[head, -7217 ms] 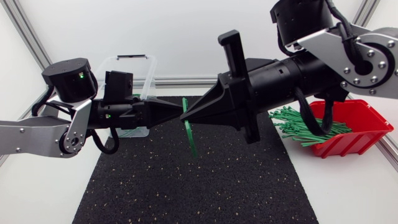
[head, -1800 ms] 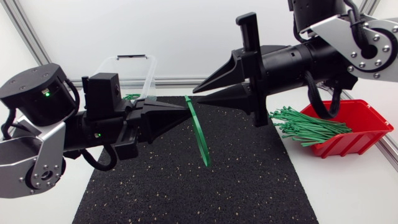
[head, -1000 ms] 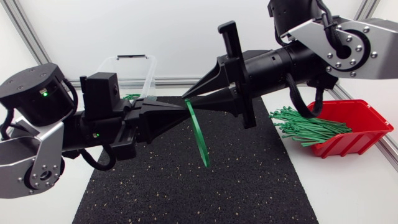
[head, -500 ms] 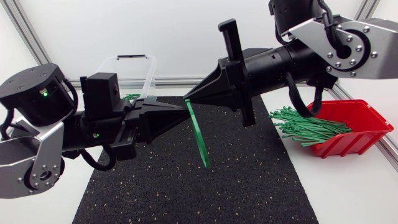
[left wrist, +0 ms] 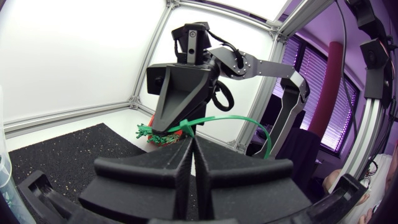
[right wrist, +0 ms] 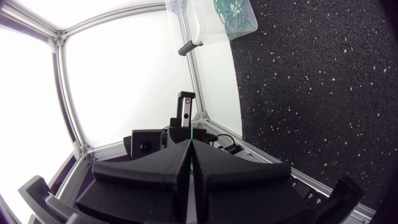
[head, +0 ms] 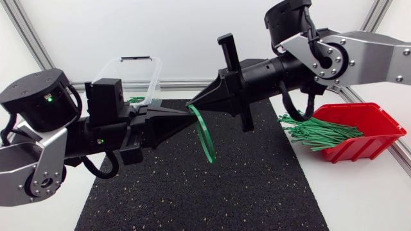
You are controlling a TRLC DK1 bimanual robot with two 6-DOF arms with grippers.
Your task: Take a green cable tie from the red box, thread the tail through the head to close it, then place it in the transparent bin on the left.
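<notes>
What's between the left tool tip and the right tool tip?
Only the green cable tie. The left tool and right tool meet tip to tip, both shut on it; the rest bows over the black mat. Clearest in the head view.

Left arm (head: 38,138) in from left edge, wrist about level, left gripper (head: 183,111) pointing toward middle — fingers pressed together on green cable tie (head: 207,138). Right arm (head: 359,54) in from upper right, forearm sloping down toward middle; right gripper (head: 194,106) tip-to-tip with left gripper — fingers likewise clamped on tie.
</notes>
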